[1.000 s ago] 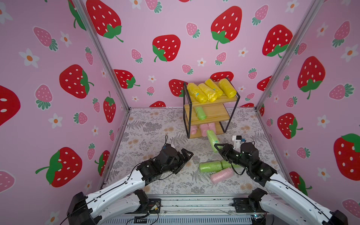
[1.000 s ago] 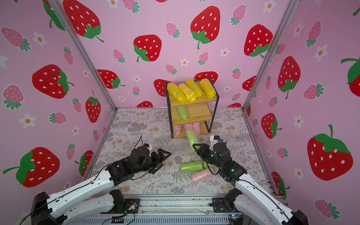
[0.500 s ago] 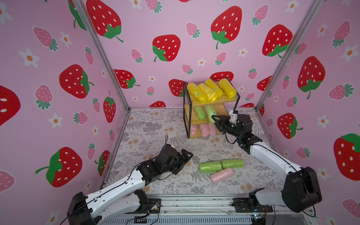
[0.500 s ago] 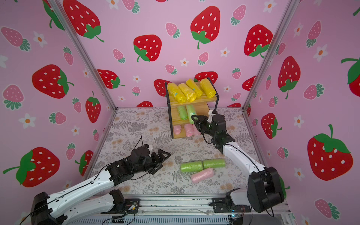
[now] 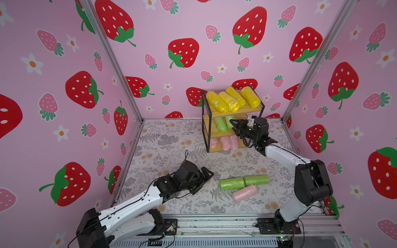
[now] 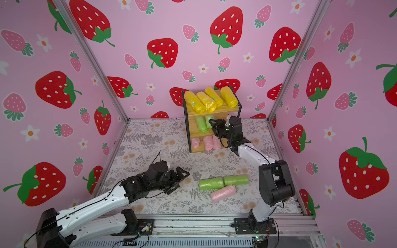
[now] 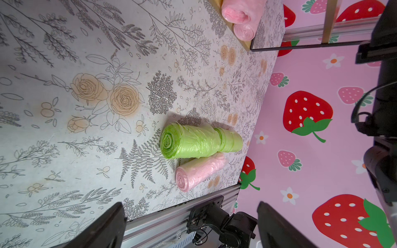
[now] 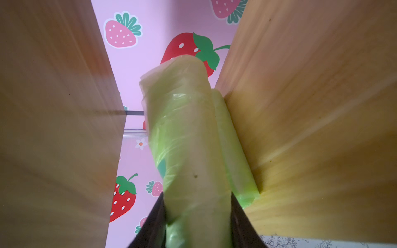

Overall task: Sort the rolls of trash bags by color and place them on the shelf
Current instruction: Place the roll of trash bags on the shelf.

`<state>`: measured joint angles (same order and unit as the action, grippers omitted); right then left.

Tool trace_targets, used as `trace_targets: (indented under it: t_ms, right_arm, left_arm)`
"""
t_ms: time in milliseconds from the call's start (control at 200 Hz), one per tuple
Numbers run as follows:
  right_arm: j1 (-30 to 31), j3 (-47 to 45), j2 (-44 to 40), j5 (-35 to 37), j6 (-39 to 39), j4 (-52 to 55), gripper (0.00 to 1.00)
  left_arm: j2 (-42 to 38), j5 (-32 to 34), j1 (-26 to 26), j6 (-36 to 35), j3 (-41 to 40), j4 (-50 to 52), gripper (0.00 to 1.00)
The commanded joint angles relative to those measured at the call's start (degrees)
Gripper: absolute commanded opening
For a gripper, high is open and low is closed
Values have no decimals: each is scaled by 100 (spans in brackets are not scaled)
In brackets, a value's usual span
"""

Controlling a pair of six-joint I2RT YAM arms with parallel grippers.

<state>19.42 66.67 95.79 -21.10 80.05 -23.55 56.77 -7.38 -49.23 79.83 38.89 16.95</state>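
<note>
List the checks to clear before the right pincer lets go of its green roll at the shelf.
1. Grip: right pincer shut on the held green roll: ok.
2. Place: roll is between the boards of the shelf, middle level: ok.
3. Colour: second green roll lies alongside: ok.
4. Held roll resting on the board: cannot tell.
5. Left pincer open, apart from the nearest loose green roll: ok.

Both top views look down toward the shelf; wrist views sit close.
</note>
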Motion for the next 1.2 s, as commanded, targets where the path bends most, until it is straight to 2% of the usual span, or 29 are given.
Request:
trace_targets:
  t_ms: [0,60,90,110,160,400,540,625,730,885,940,970,1066,1191]
  right_arm:
    - [-85,355,32,-119,15,-46,35]
    - [-102,420,24,-160,-28,173,50]
    - [-113,426,6,-167,-62,267,51]
    - [-113,439,-16,-177,-89,326,57]
    - [-122,448,-66,-188,-125,504,61]
    - [-184,194,-413,-480,-107,906,65]
    - [-193,25,-926,-619,-584,1770,65]
    - [-197,138,-1188,-811,-1246,2718,65]
    - [-219,-4,-1596,-974,-1953,3533,66]
    - [-228,-627,-2512,-751,-2730,4370,70]
    - [-228,-786,-2831,-739,-2997,4740,84]
    - [-224,-849,-2984,-733,-3142,4971,87]
    - [-228,-877,-3445,-667,-3648,5742,90]
    - [-228,-779,-4029,-467,-4167,6631,91]
  left_arm:
    - [71,-204,-3,-113,169,84,99]
    - [128,-229,1,-151,247,128,100]
    - [154,-239,-3,-174,280,158,100]
    - [167,-251,1,-187,308,164,100]
    - [224,-267,0,-211,345,172,100]
    - [405,-414,0,-238,417,70,100]
    - [405,-410,-10,-79,382,153,100]
    - [438,-309,-8,358,325,451,100]
    - [521,-400,-74,1043,66,56,100]
    - [741,-89,-535,2026,38,-347,100]
    - [827,361,-792,2531,31,-554,100]
    - [871,577,-952,2834,11,-677,100]
    - [1096,1190,-1325,3612,116,-864,100]
    - [1603,1489,-1464,4216,502,-695,100]
